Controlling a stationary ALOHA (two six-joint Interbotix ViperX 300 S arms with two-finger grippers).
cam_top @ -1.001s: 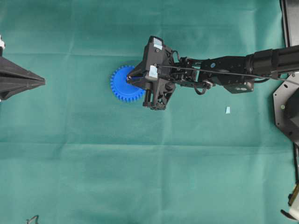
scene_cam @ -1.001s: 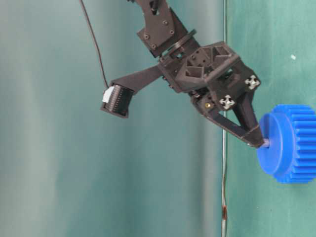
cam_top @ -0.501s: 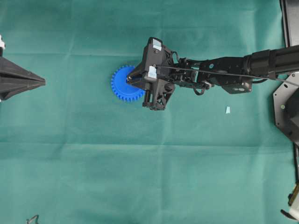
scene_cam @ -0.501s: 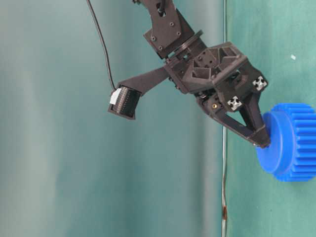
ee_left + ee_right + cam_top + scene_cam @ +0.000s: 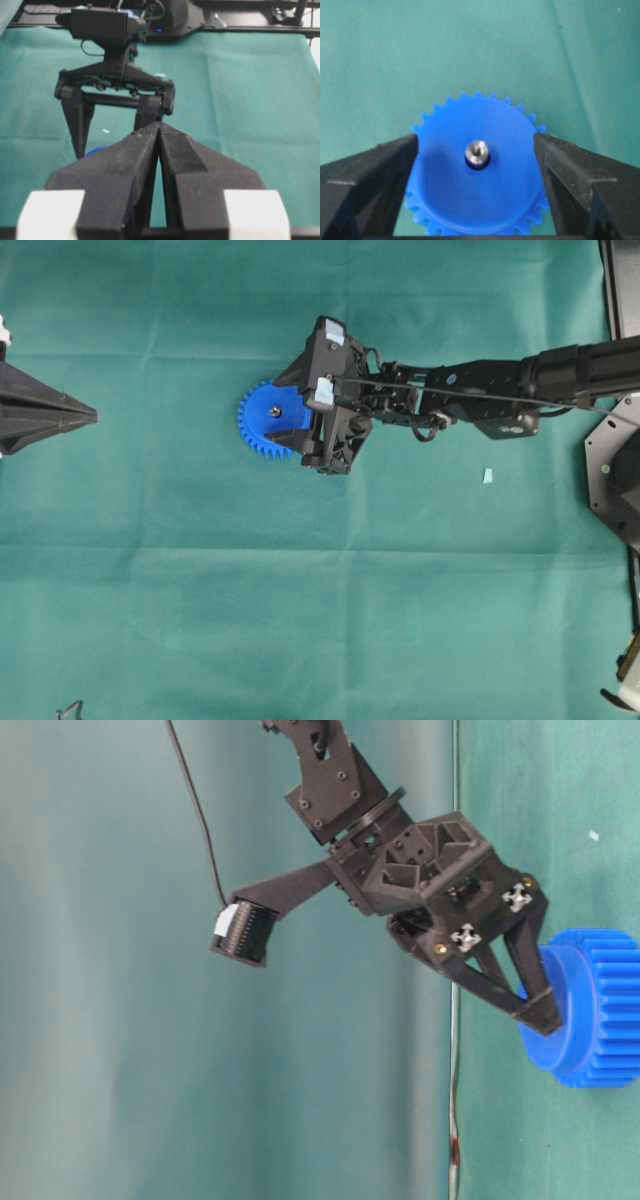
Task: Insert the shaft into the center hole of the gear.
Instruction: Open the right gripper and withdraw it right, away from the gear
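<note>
The blue gear (image 5: 262, 422) lies flat on the green cloth. The shaft (image 5: 477, 149) stands in the center hole (image 5: 478, 163) of the hub, its shiny end showing (image 5: 275, 412). My right gripper (image 5: 476, 139) is open just above the gear (image 5: 470, 200), one finger on each side of the hub and neither touching the shaft. In the table-level view its fingertips (image 5: 545, 1015) sit at the hub's face of the gear (image 5: 600, 1020). My left gripper (image 5: 92, 416) is shut and empty at the far left; its tips meet (image 5: 159, 125).
A small pale blue scrap (image 5: 488, 476) lies on the cloth beside the right arm (image 5: 500, 400). Black equipment stands along the right edge (image 5: 615, 470). Green cloth covers the whole table (image 5: 300, 620).
The right gripper was shut on the shaft at the gear's hub; it has now opened wide and let go. The shaft stays standing in the hole. The left gripper has not moved.
</note>
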